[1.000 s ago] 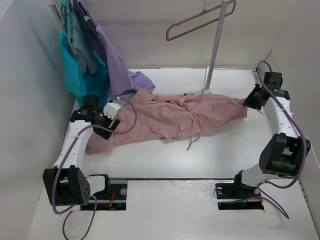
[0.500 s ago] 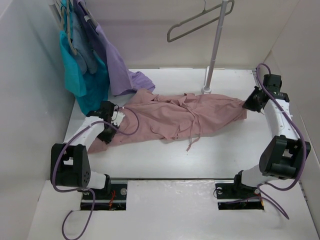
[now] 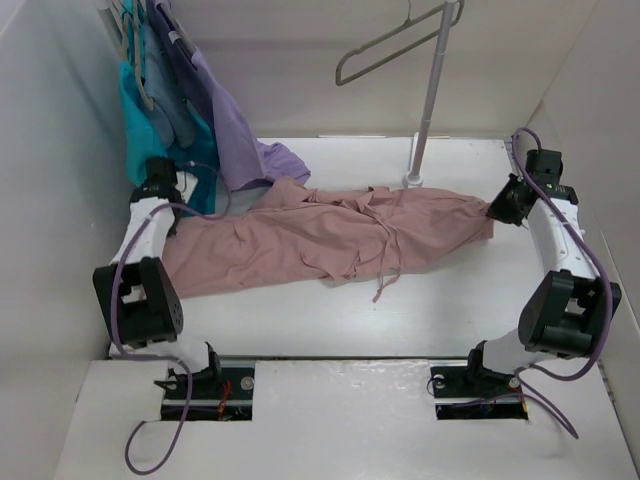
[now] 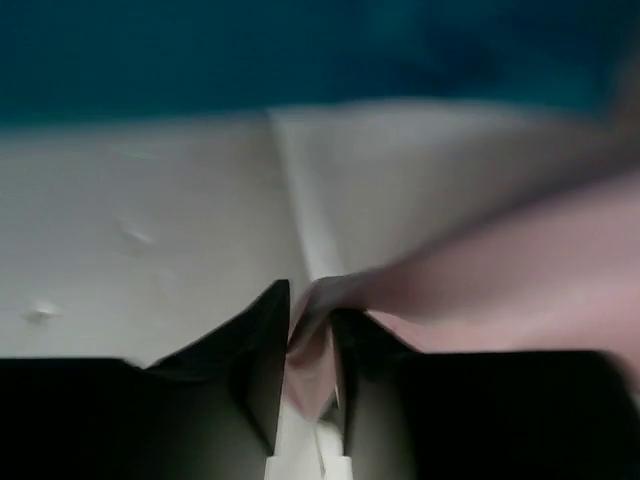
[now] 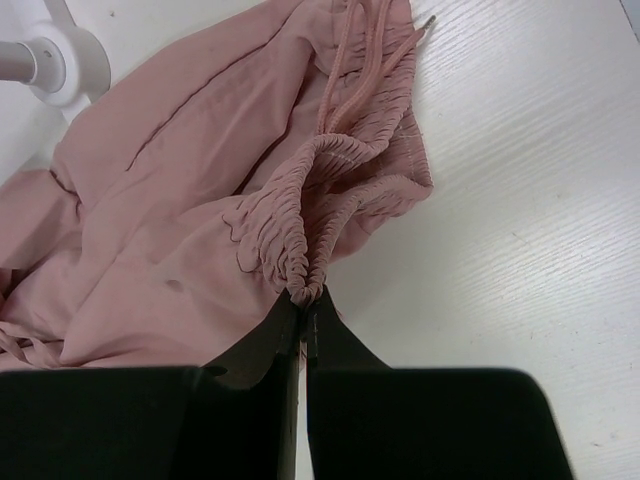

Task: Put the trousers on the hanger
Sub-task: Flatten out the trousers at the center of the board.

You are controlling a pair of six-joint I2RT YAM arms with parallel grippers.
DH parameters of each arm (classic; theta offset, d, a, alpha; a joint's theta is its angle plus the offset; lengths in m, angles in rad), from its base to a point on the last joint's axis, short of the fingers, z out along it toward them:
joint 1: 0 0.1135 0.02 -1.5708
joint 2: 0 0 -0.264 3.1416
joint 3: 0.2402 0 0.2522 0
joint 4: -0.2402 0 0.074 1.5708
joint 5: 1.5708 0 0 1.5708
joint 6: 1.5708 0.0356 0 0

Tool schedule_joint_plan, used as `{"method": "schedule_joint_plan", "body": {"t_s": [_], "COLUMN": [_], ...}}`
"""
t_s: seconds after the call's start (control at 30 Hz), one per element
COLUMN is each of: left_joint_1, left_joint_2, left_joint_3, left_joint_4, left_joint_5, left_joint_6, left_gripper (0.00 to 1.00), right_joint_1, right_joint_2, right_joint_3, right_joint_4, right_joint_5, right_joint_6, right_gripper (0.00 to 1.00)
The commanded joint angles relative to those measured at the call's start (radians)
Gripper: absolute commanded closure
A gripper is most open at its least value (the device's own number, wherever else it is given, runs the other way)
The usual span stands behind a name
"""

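The dusty-pink trousers (image 3: 320,240) lie stretched across the table from left to right. My right gripper (image 3: 497,210) is shut on their gathered waistband (image 5: 300,270) at the right end; the drawstring (image 5: 350,60) trails beyond. My left gripper (image 3: 172,232) is slightly open around a fold of the trousers (image 4: 310,340) at the left end, by the teal garment. The bare grey hanger (image 3: 395,40) hangs from a stand at the top back, above the trousers.
Teal (image 3: 150,140), blue-grey and lavender (image 3: 235,140) garments hang on hangers at the back left. The stand's pole (image 3: 428,100) and round base (image 3: 414,182) rise just behind the trousers. White walls close in on the left, back and right.
My left arm has swung out to the left and back, pulling the trousers' left end flatter and wider. The right gripper has held still on the waistband.
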Motion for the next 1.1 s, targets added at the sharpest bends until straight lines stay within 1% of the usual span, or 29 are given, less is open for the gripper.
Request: {"method": "schedule_joint_plan", "body": {"t_s": [0.0,0.03,0.07,0.1,0.17,0.2,0.23,0.27,0.3,0.33,0.37,0.47,0.5,0.53,0.63,0.7,0.73,0.83,0.9,0.93,1.03,1.07], "left_joint_1": [0.056,0.065,0.076,0.076,0.076,0.086,0.087,0.097,0.114,0.126,0.157,0.218,0.267,0.292,0.352,0.352,0.352,0.352,0.352,0.352,0.352,0.352], "left_joint_2": [0.082,0.129,0.151,0.168,0.165,0.147,0.121,0.066,0.04,0.014,-0.028,-0.053,-0.062,-0.062,-0.05,-0.011,0.001,0.05,0.065,0.078,0.088,0.088], "left_joint_3": [0.104,0.13,0.192,0.222,0.253,0.237,0.216,0.192,0.14,0.11,0.083,-0.042,-0.072,-0.132,-0.207,-0.229,-0.229,-0.206,-0.206,-0.206,-0.263,-0.275], "left_joint_4": [0.282,0.304,0.305,0.283,0.208,0.19,0.161,0.141,0.116,0.051,0.013,-0.088,-0.088,-0.067,0.005,0.095,0.107,0.097,0.087,0.087,0.122,0.149], "left_joint_5": [-0.176,-0.2,-0.201,-0.201,-0.159,-0.136,-0.116,-0.084,-0.064,-0.041,0.014,0.08,0.123,0.138,0.175,0.175,0.192,0.238,0.238,0.217,0.169,0.16], "left_joint_6": [0.076,0.076,0.076,0.076,0.064,0.052,0.052,0.043,0.043,0.043,0.032,-0.011,-0.049,-0.069,-0.126,-0.149,-0.149,-0.181,-0.181,-0.181,-0.171,-0.157], "left_gripper": [0.76,0.58,0.44,0.31,0.25,0.19,0.07,0.05,0.05,0.04,0.04,0.04,0.04,0.05,0.06,0.08,0.08,0.08,0.09,0.09,0.15,0.27], "right_joint_1": [0.006,0.006,0.015,0.015,0.015,0.015,0.015,0.024,0.024,0.024,0.024,0.033,0.033,0.033,0.033,0.033,0.033,0.033,0.033,0.033,0.033,0.033], "right_joint_2": [0.007,0.016,0.016,0.016,0.016,0.002,0.002,0.002,-0.007,-0.007,-0.007,0.002,0.002,0.002,0.012,0.012,0.012,0.012,0.021,0.021,0.021,0.021], "right_joint_3": [0.003,0.003,-0.006,-0.006,-0.017,-0.031,-0.031,-0.044,-0.057,-0.057,-0.067,-0.077,-0.077,-0.077,-0.077,-0.077,-0.086,-0.086,-0.095,-0.104,-0.133,-0.143], "right_joint_4": [0.038,0.038,0.047,0.048,0.048,0.057,0.057,0.057,0.066,0.066,0.066,0.075,0.075,0.075,0.084,0.084,0.084,0.084,0.084,0.084,0.107,0.107], "right_joint_5": [0.008,-0.001,-0.001,-0.001,-0.01,-0.01,-0.01,-0.01,-0.021,-0.021,-0.021,-0.021,-0.033,-0.033,-0.033,-0.033,-0.024,-0.001,0.011,0.011,0.011,0.011], "right_joint_6": [-0.013,-0.013,-0.013,-0.013,-0.004,-0.004,0.006,0.007,0.007,0.007,0.007,0.007,0.007,0.019,0.028,0.039,0.039,0.039,0.049,0.049,0.077,0.091], "right_gripper": [1.0,1.0,1.0,1.0,1.0,1.0,1.0,1.0,1.0,1.0,1.0,1.0,1.0,1.0,1.0,1.0,1.0,1.0,1.0,1.0,1.0,0.95]}}
